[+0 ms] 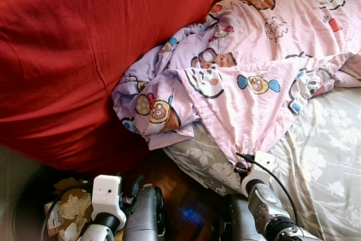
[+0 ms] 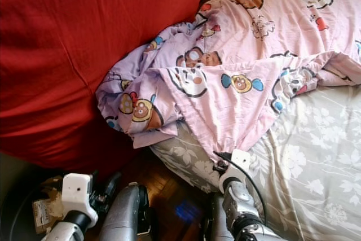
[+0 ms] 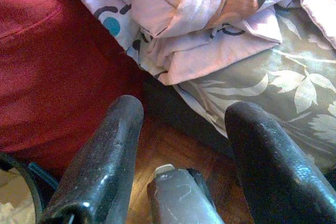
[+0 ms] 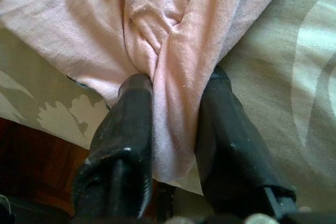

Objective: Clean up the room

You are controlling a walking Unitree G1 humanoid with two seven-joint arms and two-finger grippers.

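Observation:
A pink blanket (image 1: 248, 77) printed with cartoon faces lies crumpled across the bed, one corner hanging toward the bed's near edge. My right gripper (image 4: 177, 80) is shut on a fold of that corner; the pink cloth is pinched between both black fingers (image 4: 126, 129). In the eye views the right wrist (image 1: 256, 167) sits at the blanket's lowest point, over the grey floral sheet (image 1: 321, 156). My left gripper (image 3: 186, 111) is open with nothing between its fingers. It is held low over the wooden floor, below the blanket's bunched left end (image 3: 210, 30).
A large red cushion (image 1: 73, 55) fills the left side and presses against the blanket. A strip of wooden floor (image 1: 169, 179) runs between cushion and bed. A dark bin with crumpled paper and a carton (image 1: 70, 207) stands by my left arm.

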